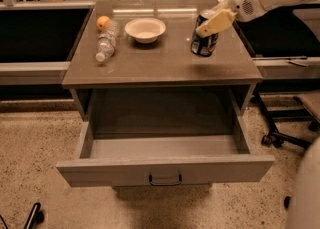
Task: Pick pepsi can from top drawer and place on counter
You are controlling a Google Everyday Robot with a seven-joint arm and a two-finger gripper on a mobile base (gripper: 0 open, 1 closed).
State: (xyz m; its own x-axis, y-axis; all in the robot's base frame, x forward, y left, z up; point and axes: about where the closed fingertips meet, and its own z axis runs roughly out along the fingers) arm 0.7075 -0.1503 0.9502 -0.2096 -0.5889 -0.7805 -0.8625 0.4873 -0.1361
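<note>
The pepsi can [202, 44], dark blue with a silver top, is tilted over the right part of the counter [160, 65]. Its base is at or just above the surface. My gripper [214, 22] comes in from the upper right on a white arm and is opening around the can's upper part, with a cream finger [217, 21] lying across its top. The top drawer [165, 169] is pulled wide open below the counter. Its floor holds nothing, and its dark handle [165, 179] sits at the centre of the front panel.
On the counter's left lie a clear water bottle [106, 45] and an orange [103, 22], with a white bowl [145, 29] at the back middle. An office chair base [287, 133] stands at the right. Low black-topped units flank the cabinet.
</note>
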